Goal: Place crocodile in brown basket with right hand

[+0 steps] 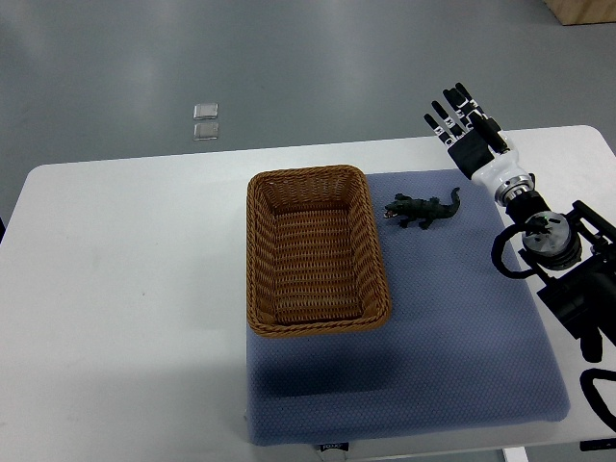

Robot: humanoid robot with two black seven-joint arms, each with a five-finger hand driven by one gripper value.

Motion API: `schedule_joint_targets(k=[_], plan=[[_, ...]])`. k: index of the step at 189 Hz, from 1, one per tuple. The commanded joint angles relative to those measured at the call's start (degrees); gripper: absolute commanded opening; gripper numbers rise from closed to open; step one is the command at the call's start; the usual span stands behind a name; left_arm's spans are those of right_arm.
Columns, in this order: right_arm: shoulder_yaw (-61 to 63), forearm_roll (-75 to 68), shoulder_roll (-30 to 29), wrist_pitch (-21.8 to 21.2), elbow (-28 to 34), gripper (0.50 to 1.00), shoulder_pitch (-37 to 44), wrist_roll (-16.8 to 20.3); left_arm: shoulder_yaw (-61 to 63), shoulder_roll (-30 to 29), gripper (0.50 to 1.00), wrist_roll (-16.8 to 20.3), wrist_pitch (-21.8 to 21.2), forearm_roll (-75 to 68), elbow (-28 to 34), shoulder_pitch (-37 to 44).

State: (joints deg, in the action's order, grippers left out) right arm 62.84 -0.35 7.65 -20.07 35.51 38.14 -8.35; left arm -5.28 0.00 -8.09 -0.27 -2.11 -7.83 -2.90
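A dark green toy crocodile (423, 210) lies on the blue mat (452, 337), just right of the brown wicker basket (258, 250). The basket holds nothing. My right hand (460, 117) hovers beyond the mat's far right corner, up and to the right of the crocodile, apart from it. Its black fingers (450, 108) are stretched out straight and hold nothing. The right arm (549, 241) runs in from the right edge. No left arm shows.
The mat lies on a white table (115, 289) whose far edge runs just behind the basket. Two small clear squares (205, 122) lie on the grey floor beyond the table.
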Motion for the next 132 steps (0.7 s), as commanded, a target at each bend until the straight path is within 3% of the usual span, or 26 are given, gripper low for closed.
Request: schedule_joint_targets(k=[1,88,119,132], plan=[[0.00,0.00,0.00,0.03,0.00,0.928,-0.09,0.00,-0.17,0.00,1.000,0.00,0.01,0.00,0.01,0.00],[-0.79,0.62,0.18,-0.50,0.00,0.930,0.18,0.09,-0.61,0.00,1.000,0.00,0.01,0.09,0.10,0.00],[-4.74,7.38,3.08,-0.41,0.17,0.928,1.76,0.35,-0.70,0.00,1.000,0.00,0.01,0.09,0.18,0.00],[-7.73,12.39,4.75,-1.12,0.17,0.928,3.96,2.11,-0.70,0.00,1.000,0.00,0.01,0.09,0.18,0.00]])
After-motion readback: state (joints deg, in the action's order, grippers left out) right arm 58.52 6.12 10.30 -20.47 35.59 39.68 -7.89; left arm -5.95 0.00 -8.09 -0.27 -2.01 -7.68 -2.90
